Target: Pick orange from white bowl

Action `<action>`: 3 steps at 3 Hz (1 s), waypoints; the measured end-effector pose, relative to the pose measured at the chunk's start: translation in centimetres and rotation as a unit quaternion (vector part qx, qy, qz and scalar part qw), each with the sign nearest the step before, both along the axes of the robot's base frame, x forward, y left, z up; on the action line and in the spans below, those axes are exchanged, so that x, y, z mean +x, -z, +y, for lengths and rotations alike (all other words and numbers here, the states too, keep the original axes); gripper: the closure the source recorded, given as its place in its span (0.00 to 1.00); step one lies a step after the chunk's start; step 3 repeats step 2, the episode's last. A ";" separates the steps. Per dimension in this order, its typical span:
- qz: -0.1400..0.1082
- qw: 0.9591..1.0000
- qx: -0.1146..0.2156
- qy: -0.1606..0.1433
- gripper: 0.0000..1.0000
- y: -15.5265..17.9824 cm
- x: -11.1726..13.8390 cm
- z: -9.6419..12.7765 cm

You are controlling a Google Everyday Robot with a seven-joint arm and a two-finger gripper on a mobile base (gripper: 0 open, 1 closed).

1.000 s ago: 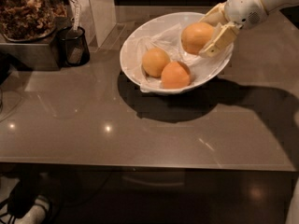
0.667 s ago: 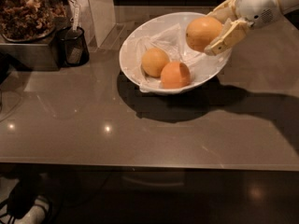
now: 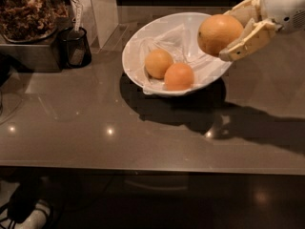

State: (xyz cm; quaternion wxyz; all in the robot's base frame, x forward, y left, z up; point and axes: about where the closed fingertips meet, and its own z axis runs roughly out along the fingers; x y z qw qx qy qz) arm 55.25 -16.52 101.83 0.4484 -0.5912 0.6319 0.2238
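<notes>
Camera view: a glossy grey-brown countertop in a dim room, with a dark cup at the back left. The gripper reaches in from the upper right, its pale fingers pinching the orange – round, smooth, orange-yellow with a paler sheen – over the white bowl's right rim. Two more fruits lie inside.
</notes>
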 end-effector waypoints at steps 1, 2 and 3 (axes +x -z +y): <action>0.007 0.999 -0.010 0.030 1.00 -0.5 -2.6 -0.9; 0.009 0.999 -0.011 0.031 1.00 -0.4 -2.8 -0.9; 0.009 0.999 -0.011 0.031 1.00 -0.4 -2.8 -0.9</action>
